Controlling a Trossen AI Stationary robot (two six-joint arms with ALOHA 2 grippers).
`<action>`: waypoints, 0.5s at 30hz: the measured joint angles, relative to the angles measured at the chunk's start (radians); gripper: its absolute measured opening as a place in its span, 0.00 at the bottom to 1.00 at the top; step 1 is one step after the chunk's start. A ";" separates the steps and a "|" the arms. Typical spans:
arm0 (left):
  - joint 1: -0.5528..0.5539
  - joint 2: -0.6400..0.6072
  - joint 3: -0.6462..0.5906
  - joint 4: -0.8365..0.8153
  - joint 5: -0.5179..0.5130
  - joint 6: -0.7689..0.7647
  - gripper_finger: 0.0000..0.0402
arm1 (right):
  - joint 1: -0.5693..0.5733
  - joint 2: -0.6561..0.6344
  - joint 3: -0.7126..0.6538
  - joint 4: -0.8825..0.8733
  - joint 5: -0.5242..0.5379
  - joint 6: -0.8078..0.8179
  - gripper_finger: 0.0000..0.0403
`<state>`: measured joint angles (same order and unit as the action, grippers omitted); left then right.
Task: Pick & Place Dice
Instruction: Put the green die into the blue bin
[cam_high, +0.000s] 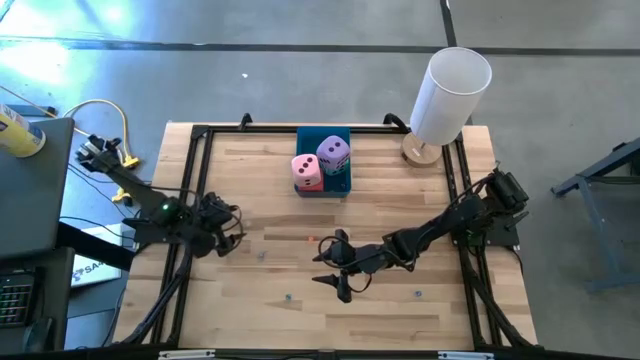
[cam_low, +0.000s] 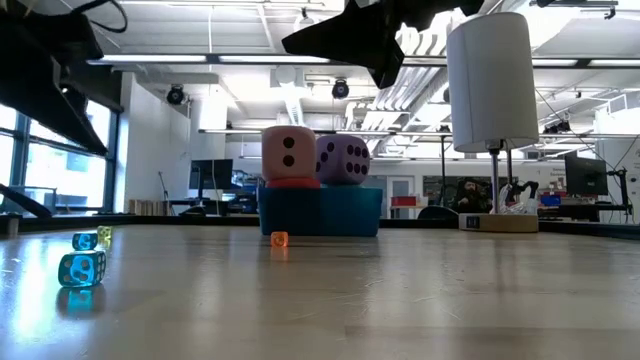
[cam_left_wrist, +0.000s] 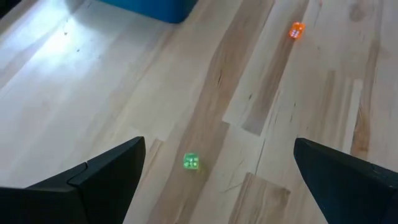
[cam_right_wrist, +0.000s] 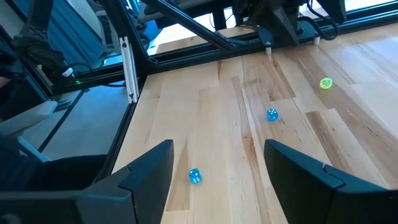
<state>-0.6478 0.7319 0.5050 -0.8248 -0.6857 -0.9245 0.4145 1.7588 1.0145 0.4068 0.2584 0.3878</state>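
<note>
The blue tray sits at the table's far middle. In it the light pink die and the lilac die stand side by side. In the low view the pink die rests on the red die, of which only a strip shows above the tray wall. The teal die is hidden. My left gripper hovers open over the table's left part, my right gripper open near the middle. Both are apart from the tray and hold nothing.
Small translucent dice lie scattered on the wood: an orange one, a green one between my left gripper's fingers but below them, and two blue ones. A white cylinder on a wooden base stands at the far right corner.
</note>
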 joint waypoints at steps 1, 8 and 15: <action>-0.011 -0.009 -0.013 0.001 -0.004 -0.014 0.99 | 0.000 0.000 0.000 0.000 0.000 0.000 0.60; -0.099 -0.063 -0.089 0.030 -0.072 -0.100 0.99 | 0.003 0.000 0.000 -0.007 0.000 0.003 0.60; -0.176 -0.073 -0.190 0.186 -0.167 -0.077 0.99 | 0.003 0.000 0.000 -0.007 0.000 0.000 0.60</action>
<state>-0.8241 0.6594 0.3148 -0.6391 -0.8524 -1.0013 0.4171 1.7584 1.0145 0.4000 0.2588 0.3882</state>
